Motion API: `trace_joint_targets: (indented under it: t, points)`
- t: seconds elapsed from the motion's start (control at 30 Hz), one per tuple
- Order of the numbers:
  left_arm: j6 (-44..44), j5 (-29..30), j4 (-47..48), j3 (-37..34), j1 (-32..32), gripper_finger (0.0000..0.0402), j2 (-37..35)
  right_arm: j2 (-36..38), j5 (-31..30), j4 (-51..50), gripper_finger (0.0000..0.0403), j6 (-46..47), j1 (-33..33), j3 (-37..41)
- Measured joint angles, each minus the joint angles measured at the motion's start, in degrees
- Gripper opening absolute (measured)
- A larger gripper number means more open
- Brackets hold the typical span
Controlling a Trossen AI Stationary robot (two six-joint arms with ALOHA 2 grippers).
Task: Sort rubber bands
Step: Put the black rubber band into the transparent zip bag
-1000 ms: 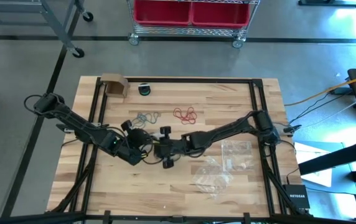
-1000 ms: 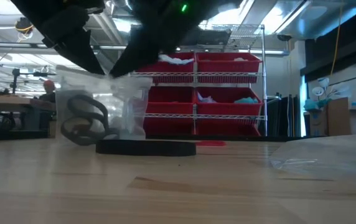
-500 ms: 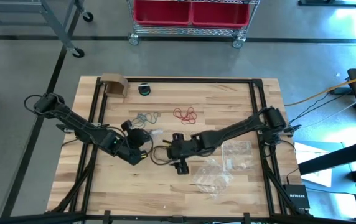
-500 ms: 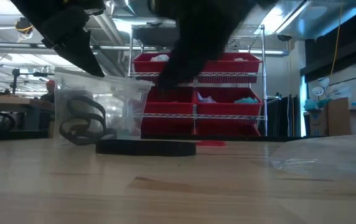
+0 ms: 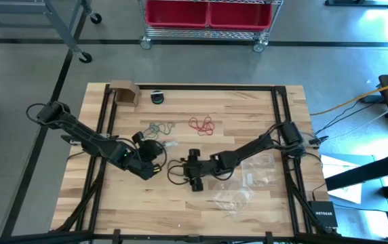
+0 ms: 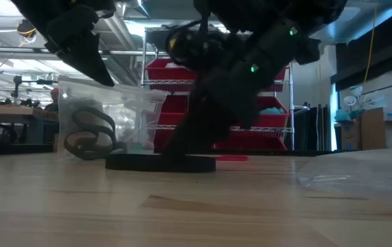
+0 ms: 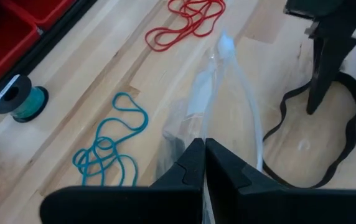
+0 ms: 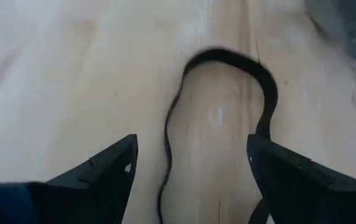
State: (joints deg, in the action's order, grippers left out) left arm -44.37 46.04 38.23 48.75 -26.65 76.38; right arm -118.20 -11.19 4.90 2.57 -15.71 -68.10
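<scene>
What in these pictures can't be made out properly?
- Black rubber band: right wrist view cuts off its near part at the picture's edge.
- Clear bag pinched by the left gripper: left wrist view, the gripper hides its lower end.
- Black bands inside that bag: low view, too blurred to count.
- Red bands: low view, a mere sliver behind the right arm.

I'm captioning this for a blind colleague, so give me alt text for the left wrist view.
The left gripper, shut, pinches a clear plastic zip bag above a wooden table. Beyond it lie teal rubber bands, red rubber bands and a large black rubber band, with the right gripper's finger standing inside that black loop.
</scene>
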Motion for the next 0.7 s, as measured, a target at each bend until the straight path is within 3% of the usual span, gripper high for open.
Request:
trace_joint_targets:
  t: [0.23,0.7]
  points:
    - [-0.2,0.0,0.2,0.0,0.0,0.0001,0.0,-0.1,-10.2,-0.1,0.0292,-2.1,0.0,0.0]
    - [-0.2,0.0,-0.2,0.0,0.0,0.0001,0.0,-0.1,-5.3,0.8,0.0292,-0.1,5.7,0.0]
